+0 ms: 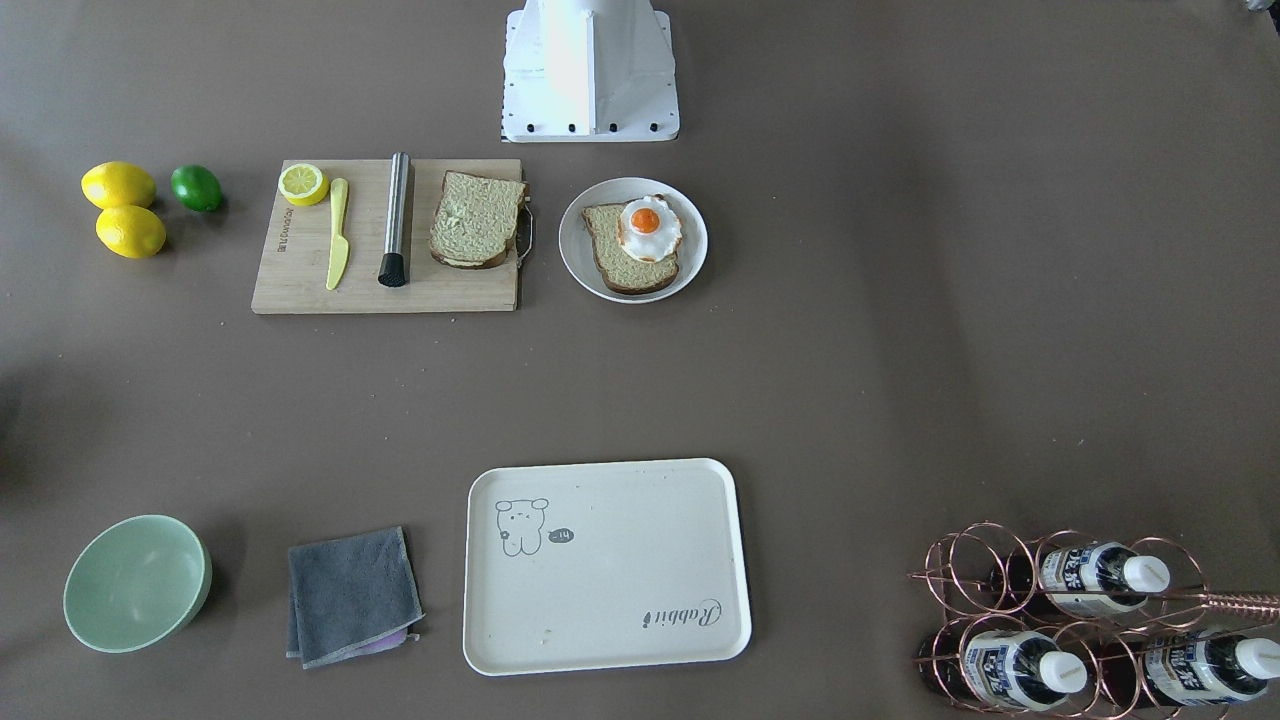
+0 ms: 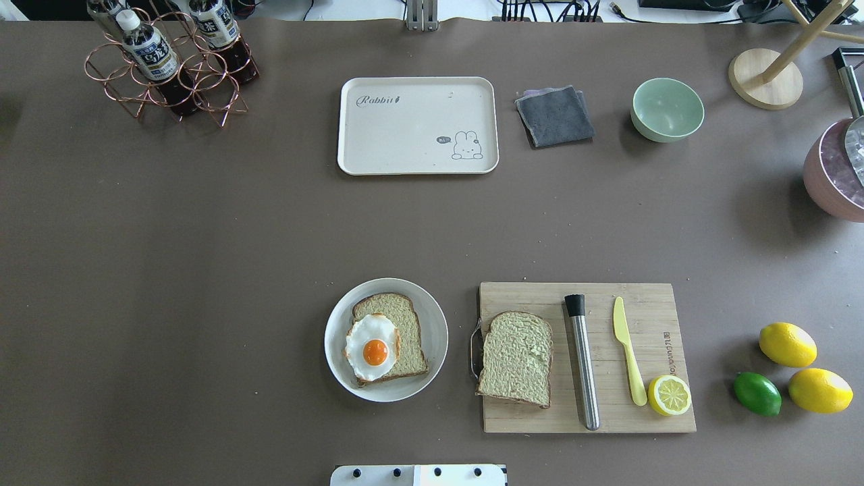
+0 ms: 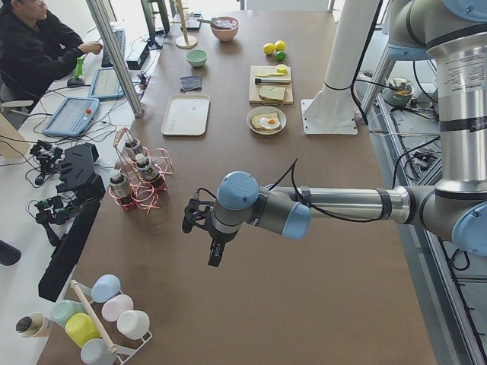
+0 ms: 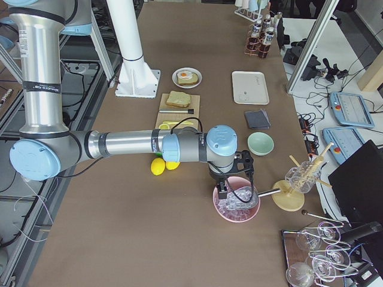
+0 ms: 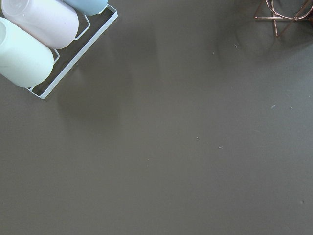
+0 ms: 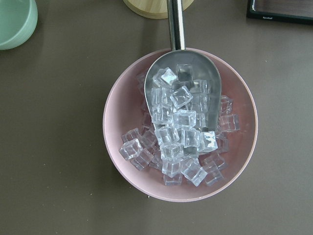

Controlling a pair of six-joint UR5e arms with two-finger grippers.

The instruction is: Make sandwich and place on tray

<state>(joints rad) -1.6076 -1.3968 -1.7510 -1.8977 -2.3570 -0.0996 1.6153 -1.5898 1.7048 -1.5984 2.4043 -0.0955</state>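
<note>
One bread slice (image 2: 405, 327) lies on a round white plate (image 2: 337, 364) with a fried egg (image 2: 371, 346) on top. The second bread slice (image 2: 516, 358) lies on the wooden cutting board (image 2: 648, 304). The cream tray (image 2: 405, 135) stands bare at the far middle of the table. My left gripper (image 3: 192, 220) hovers over bare table near the bottle rack, far from the food. My right gripper (image 4: 225, 190) hangs over a pink bowl of ice cubes (image 6: 181, 127). I cannot tell whether either is open or shut.
The board also holds a metal muddler (image 2: 584, 364), a yellow knife (image 2: 628, 354) and a half lemon (image 2: 669, 395). Two lemons (image 2: 788, 344) and a lime (image 2: 757, 393) lie beside it. A grey cloth (image 2: 555, 116), green bowl (image 2: 667, 109) and bottle rack (image 2: 169, 64) stand at the far side.
</note>
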